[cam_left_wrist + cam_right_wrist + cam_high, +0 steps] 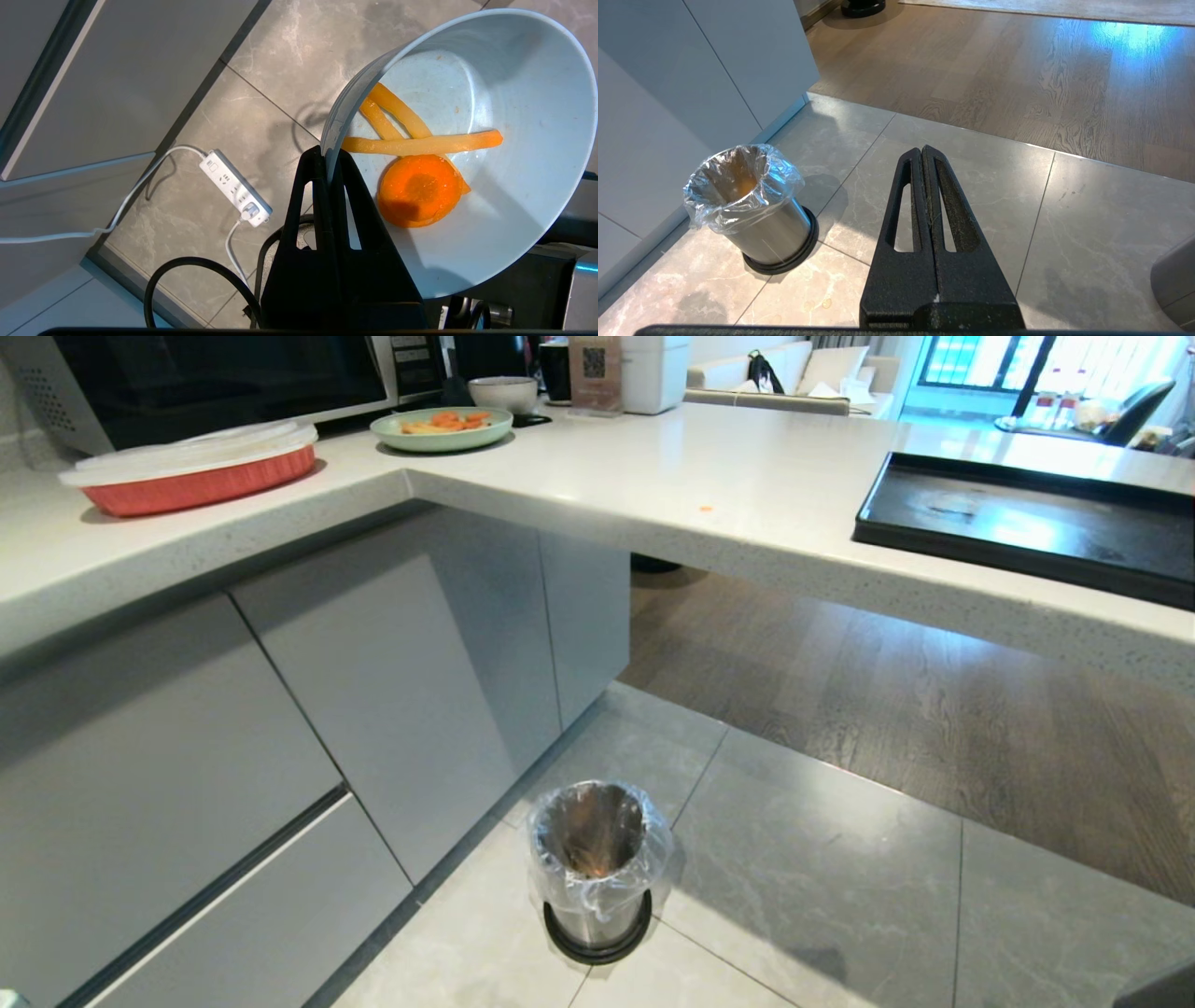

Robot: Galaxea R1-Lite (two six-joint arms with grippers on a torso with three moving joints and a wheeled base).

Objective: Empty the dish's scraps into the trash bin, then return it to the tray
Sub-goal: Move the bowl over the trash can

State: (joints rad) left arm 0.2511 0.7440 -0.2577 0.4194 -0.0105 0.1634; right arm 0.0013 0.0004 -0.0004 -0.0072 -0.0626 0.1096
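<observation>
My left gripper [328, 154] is shut on the rim of the dish [514, 196], a pale-blue bowl held over the tiled floor. Inside it lie the scraps [420, 189]: an orange carrot round and three pale-yellow sticks. The trash bin [595, 863], shiny metal with a crinkly clear liner, stands on the floor by the cabinets; the right wrist view shows the trash bin [747, 205] too. The black tray [1027, 527] lies bare on the counter at the right. My right gripper [923, 150] hangs shut and holding nothing over the tiles. Neither arm shows in the head view.
A white power strip [235, 186] with its cable and a black cable lie on the floor under the dish. On the counter stand a pale-green plate of food [442, 427], a red dish with a lid [191, 471], a white bowl [503, 392] and a microwave.
</observation>
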